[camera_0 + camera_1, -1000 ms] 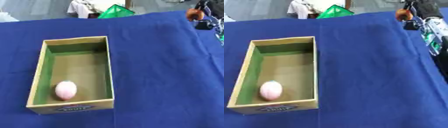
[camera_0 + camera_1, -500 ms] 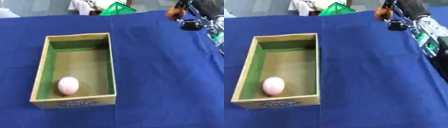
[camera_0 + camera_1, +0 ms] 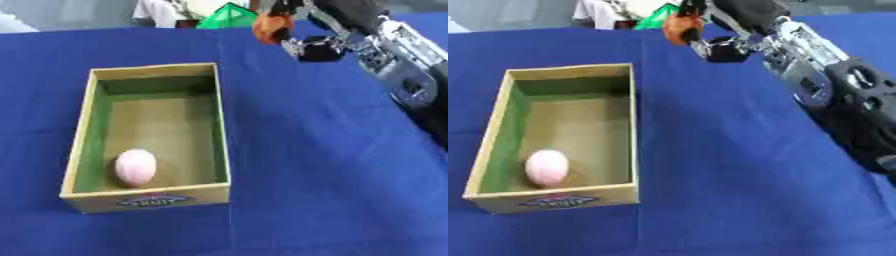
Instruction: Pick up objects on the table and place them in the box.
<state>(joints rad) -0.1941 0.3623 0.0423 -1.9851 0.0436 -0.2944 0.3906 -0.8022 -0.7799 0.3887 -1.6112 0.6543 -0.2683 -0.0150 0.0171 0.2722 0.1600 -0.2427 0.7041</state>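
An open cardboard box (image 3: 220, 120) with a green inner lining lies on the blue tablecloth, left of the middle. A pink egg-shaped object (image 3: 136, 167) rests inside it near the front wall. My right hand (image 3: 322, 31) comes in from the upper right and hangs above the cloth beyond the box's far right corner. Its fingers are curled round a small orange object (image 3: 271, 27). My left hand shows in neither view.
The blue cloth (image 3: 332, 175) covers the whole table. My right forearm (image 3: 833, 95) crosses the right side. Beyond the far edge stand a green object (image 3: 226, 15) and some white cloth.
My right hand has moved left and toward the box with the orange object in it. The whole picture has shifted a little. The pink object lies where it was.
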